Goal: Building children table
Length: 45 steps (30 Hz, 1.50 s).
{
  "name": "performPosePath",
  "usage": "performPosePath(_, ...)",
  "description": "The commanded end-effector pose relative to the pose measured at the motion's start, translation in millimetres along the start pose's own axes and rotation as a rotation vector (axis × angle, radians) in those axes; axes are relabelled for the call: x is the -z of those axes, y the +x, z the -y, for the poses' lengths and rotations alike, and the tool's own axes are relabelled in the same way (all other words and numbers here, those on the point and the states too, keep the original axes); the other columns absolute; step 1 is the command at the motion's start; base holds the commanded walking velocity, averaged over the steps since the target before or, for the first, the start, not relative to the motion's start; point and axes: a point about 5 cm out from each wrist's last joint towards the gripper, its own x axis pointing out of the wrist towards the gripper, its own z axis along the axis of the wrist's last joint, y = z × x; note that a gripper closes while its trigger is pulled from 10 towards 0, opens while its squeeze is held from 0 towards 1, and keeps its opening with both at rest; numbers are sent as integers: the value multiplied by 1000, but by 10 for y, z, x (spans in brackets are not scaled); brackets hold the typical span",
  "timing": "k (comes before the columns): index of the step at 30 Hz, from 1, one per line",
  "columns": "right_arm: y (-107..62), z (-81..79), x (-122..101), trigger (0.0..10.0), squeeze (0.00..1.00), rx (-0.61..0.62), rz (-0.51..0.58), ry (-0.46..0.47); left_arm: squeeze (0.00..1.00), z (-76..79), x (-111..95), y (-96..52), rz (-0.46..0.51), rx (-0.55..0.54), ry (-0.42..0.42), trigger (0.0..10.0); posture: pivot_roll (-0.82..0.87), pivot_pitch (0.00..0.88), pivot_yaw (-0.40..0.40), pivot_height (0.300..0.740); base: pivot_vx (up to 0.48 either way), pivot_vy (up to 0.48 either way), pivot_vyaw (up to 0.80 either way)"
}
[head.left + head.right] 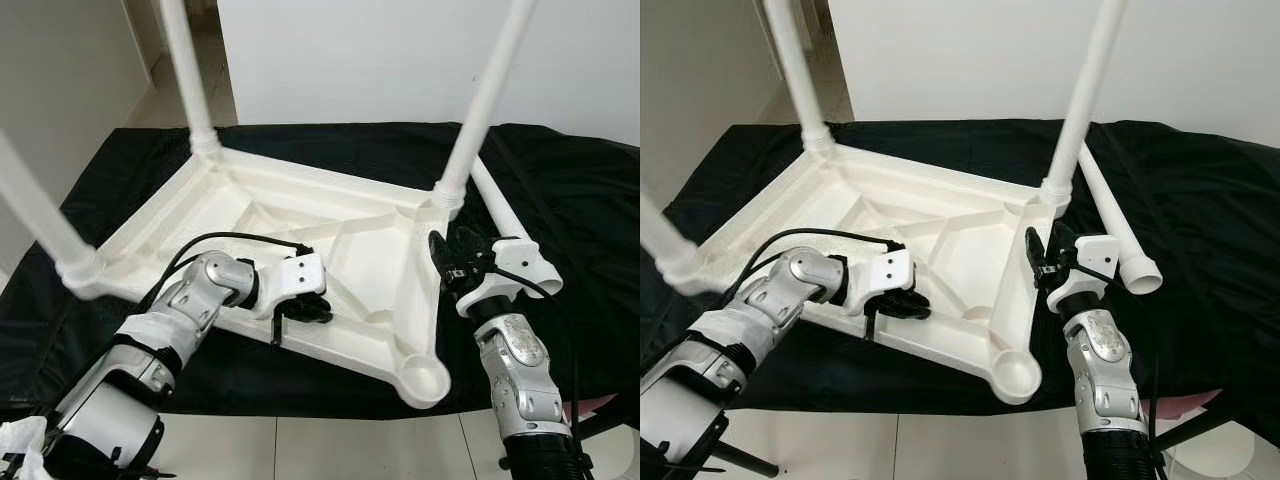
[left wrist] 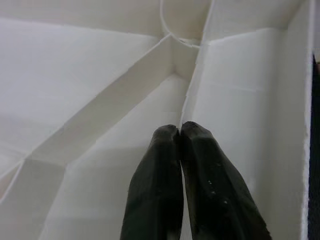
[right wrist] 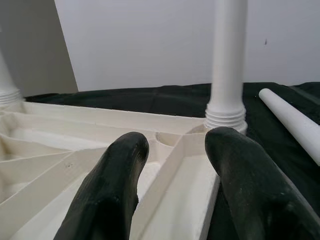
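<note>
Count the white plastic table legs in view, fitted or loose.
4. Three stand screwed into the upturned white plastic tabletop: far-left corner leg, far-right corner leg, near-left corner leg. One loose leg lies on the black cloth, right side.

Head cameras look down on the upturned table (image 1: 330,240); the left wrist camera sits close over its ribbed underside, the right one looks across it from the right edge.

Three upright legs (image 1: 478,110) fence the upturned white table (image 1: 350,250), whose inner ribs divide the underside into shallow bays. The near-right socket (image 1: 425,377) stands open. A loose leg (image 1: 505,225) (lying on the black cloth (image 1: 580,200)) blocks the right flank.
</note>
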Motion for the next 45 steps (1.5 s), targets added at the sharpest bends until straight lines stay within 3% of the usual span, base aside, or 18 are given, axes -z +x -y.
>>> performPosePath(1,-4,-22,12,10000,0,-8,-2,-2,0,80,211,-19,-55,-6,-78,0,-19,41,62,740,0,0,0)
performPosePath(2,-6,-19,13,10000,0,-7,-1,-3,0,81,211,-2,-58,-13,-73,8824,-20,40,63,740,0,0,0)
performPosePath(3,-7,-16,12,10000,0,-6,-1,-3,0,81,211,16,-64,-22,-65,10000,-20,41,61,740,0,0,0)
performPosePath(8,-2,-15,11,10000,0,-6,0,-2,0,75,205,35,-66,-40,-53,10000,-20,44,58,740,0,0,0)
performPosePath(9,1,-17,10,10000,0,-6,1,0,208,67,200,25,-57,-43,-63,10000,-19,45,56,740,0,0,0)
performPosePath(11,3,-19,9,10000,0,-6,1,1,208,61,197,17,-50,-45,-70,10000,-19,45,56,740,0,0,0)
performPosePath(12,7,-19,9,10000,0,-2,0,6,1000,53,179,-1,-36,-42,-76,10000,-17,49,54,740,0,0,0)
performPosePath(16,18,-16,11,10000,0,6,-1,13,1000,35,151,-25,-20,-49,-70,10000,-16,52,52,740,0,0,0)
performPosePath(17,33,1,14,10000,0,24,-4,20,349,18,117,-44,3,-56,-74,10000,-16,55,52,740,0,0,0)
performPosePath(18,47,20,15,10000,0,40,-7,23,0,4,81,-62,32,-60,-83,10000,-16,55,52,740,0,0,0)
performPosePath(23,91,107,38,10000,0,103,-39,-16,0,-53,-87,-117,167,-79,-161,10000,-19,62,51,740,0,0,0)
performPosePath(25,136,263,71,10000,0,205,-81,-60,0,-134,-288,-169,310,-136,-216,10000,-18,64,49,740,0,0,0)
performPosePath(27,155,364,78,10000,0,269,-100,-81,0,-182,-389,-200,381,-173,-249,10000,-18,66,48,740,0,0,0)
performPosePath(31,166,452,79,10000,0,318,-110,-84,0,-227,-440,-207,403,-225,-266,10000,-13,71,41,740,0,0,0)
performPosePath(35,191,693,81,10000,0,439,-146,-117,0,-362,-554,-206,480,-405,-368,10000,-10,75,37,740,0,0,0)
performPosePath(44,215,902,54,10000,0,520,-167,-147,0,-376,-618,-194,517,-542,-452,10000,-4,86,34,740,0,0,0)
performPosePath(45,217,933,46,10000,180,534,-167,-147,0,-369,-635,-186,525,-553,-474,10000,-3,91,34,740,0,0,0)
